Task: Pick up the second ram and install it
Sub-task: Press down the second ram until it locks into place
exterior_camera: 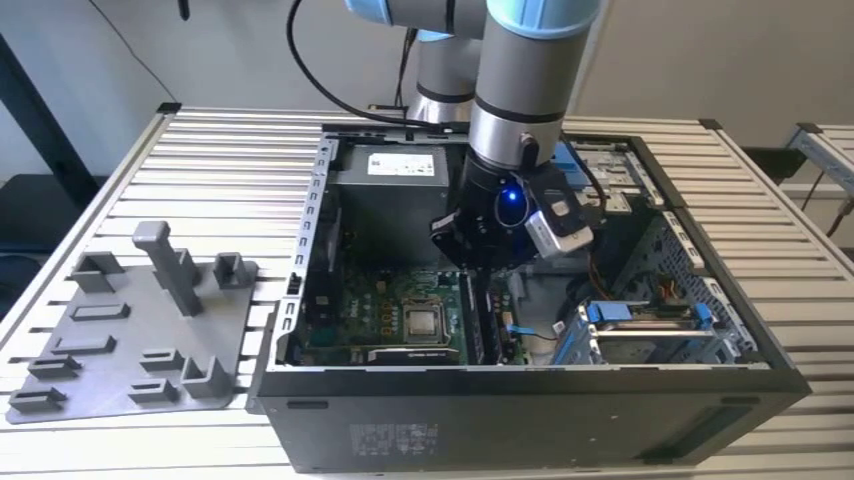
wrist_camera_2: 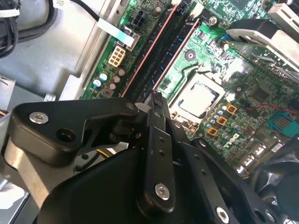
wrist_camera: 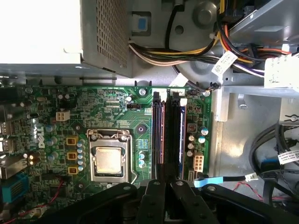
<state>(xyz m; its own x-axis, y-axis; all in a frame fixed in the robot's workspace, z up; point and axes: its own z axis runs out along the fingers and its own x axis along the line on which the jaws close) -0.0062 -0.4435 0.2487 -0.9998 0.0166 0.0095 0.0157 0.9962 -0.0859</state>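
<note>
Black multi-link gripper [exterior_camera: 470, 262] on the grey-and-blue arm is hanging inside the open black desktop computer case [exterior_camera: 534, 385], tip pointing down at the board. In both wrist views the gripper [wrist_camera_2: 156, 100] [wrist_camera: 167, 184] is sitting directly over the near end of the pair of long black plastic memory sockets [wrist_camera: 167, 135]. Cannot tell whether it is closed on anything, as the black linkage is covering the tip. The second ram, a long thin dark blue-green memory stick, is not separating clearly from the sockets. A thin dark strip with a bluish edge [wrist_camera: 182, 135] is standing along the socket side nearer the white connector, and it cannot be told whether that strip is it. Beside the sockets the square silver processor [wrist_camera: 108, 158] is lying bare in its metal frame on the green motherboard [wrist_camera: 56, 121]. Past the far end of the sockets a bundle of coloured cables [wrist_camera: 159, 51] is running out from the perforated grey metal power supply box [wrist_camera: 103, 37]. Outside the case, toward the exterior view's left, a flat grey plastic fixture tray [exterior_camera: 107, 350] with a tall grey post [exterior_camera: 171, 265] is resting on the slatted white metal table [exterior_camera: 227, 150].
</note>
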